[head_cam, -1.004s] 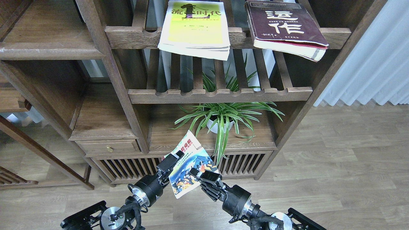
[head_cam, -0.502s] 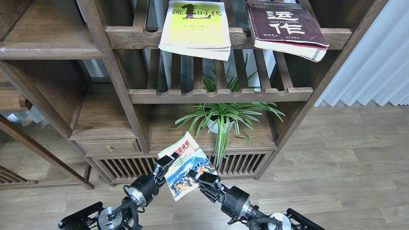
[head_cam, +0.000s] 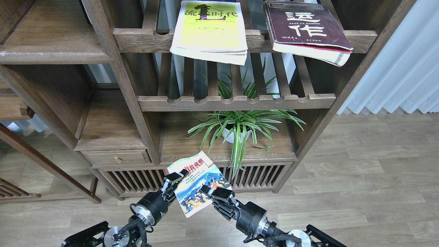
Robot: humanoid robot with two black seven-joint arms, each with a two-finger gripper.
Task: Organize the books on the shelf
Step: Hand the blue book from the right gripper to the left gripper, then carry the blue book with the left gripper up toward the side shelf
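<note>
The small book [head_cam: 196, 185], with a mountain-crowd picture, is held low in front of the cabinet, tilted. My left gripper [head_cam: 174, 179] is shut on its left edge. My right gripper [head_cam: 215, 192] is shut on its lower right edge. The yellow-green book [head_cam: 210, 31] lies flat on the upper slatted rack and overhangs its front rail. The maroon book [head_cam: 305, 29] lies to its right on the same rack, also overhanging. The solid plank shelf [head_cam: 51, 55] with a scuffed front edge is at the upper left, bare where it shows.
A spider plant in a white pot [head_cam: 236, 132] stands on the lower board behind the held book. A second slatted rack [head_cam: 236, 101] runs above it. A small drawer [head_cam: 118, 158] is at the left. White curtains [head_cam: 404, 68] hang at the right.
My left gripper and the small book have moved down and a little to the left. The book has turned slightly counter-clockwise. The other two books have not moved.
</note>
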